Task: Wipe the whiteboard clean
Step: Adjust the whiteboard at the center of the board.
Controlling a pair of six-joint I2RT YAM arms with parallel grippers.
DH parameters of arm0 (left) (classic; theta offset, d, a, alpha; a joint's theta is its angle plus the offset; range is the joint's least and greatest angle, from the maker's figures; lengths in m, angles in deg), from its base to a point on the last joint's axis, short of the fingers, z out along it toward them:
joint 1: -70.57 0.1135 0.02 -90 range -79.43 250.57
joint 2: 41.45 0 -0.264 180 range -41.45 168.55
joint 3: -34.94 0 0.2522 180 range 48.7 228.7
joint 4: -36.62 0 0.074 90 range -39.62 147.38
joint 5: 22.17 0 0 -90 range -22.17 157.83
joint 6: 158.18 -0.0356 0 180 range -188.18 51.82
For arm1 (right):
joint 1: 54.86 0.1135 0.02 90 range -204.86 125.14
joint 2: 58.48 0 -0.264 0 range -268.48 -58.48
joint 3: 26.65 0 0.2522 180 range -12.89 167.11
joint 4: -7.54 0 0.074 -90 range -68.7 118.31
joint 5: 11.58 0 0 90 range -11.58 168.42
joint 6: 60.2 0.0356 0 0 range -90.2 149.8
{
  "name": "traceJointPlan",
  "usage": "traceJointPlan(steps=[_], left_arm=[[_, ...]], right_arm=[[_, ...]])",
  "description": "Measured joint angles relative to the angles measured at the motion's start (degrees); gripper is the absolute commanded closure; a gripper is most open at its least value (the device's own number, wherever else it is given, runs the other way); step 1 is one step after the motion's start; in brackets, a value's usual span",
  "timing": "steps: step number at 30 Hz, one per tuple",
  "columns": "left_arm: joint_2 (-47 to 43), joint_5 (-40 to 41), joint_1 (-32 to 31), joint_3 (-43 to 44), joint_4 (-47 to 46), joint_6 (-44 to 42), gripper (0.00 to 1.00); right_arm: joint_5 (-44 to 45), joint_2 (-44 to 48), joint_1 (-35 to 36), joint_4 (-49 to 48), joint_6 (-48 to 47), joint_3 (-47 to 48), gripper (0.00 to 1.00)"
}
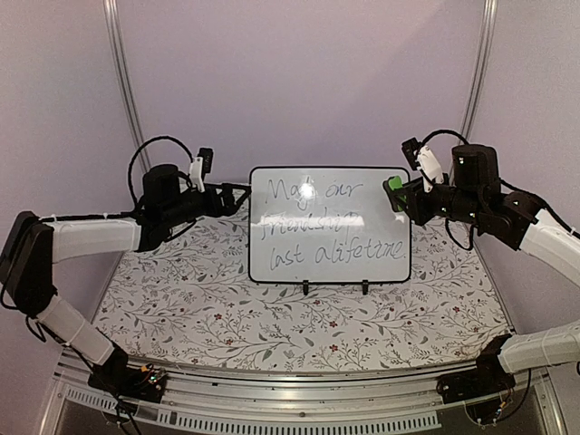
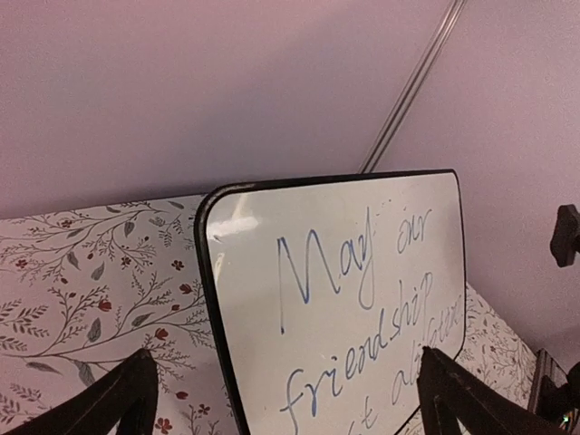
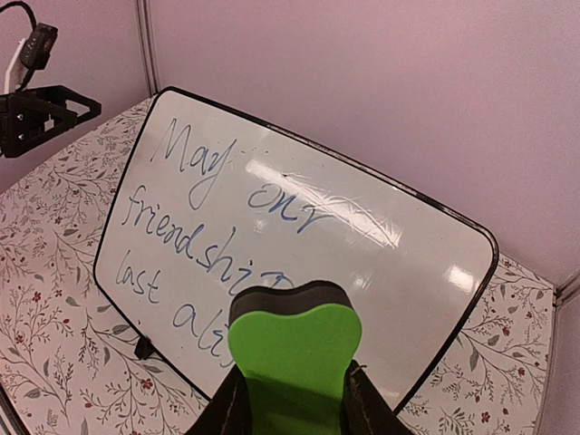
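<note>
Wipe step, early: the whiteboard (image 1: 329,224) stands upright, lettering legible, right gripper (image 1: 401,199) clamped on the green eraser (image 1: 394,185) at its upper-right corner, left gripper (image 1: 238,192) spread wide beside its left edge — next, press it flat and sweep across the lettering.

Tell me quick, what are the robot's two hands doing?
Left gripper: open, holding nothing.
Right gripper: shut on the green eraser.

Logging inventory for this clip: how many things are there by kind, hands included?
whiteboard: 1
eraser: 1, green, held in the right hand
hands: 2, the left hand open
total: 4
</note>
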Motion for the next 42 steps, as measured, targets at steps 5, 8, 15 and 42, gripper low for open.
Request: traceJointPlan(steps=[5, 8, 15, 42], left_arm=[[12.1, -12.9, 8.0, 3.4, -9.8, 1.5, 0.06], [19.3, -19.8, 11.6, 5.6, -14.5, 3.7, 0.09], [24.5, -30.1, 12.2, 9.2, -21.7, 7.0, 0.16], [38.9, -39.6, 9.7, 28.7, -26.9, 12.2, 0.64]], right_arm=[[-0.4, 0.3, 0.0, 0.4, 0.2, 0.0, 0.68], [-0.6, 0.7, 0.0, 0.5, 0.3, 0.0, 0.68], [-0.6, 1.2, 0.0, 0.8, 0.7, 0.0, 0.68], [-1.0, -1.2, 0.0, 2.1, 1.1, 0.0, 0.68]])
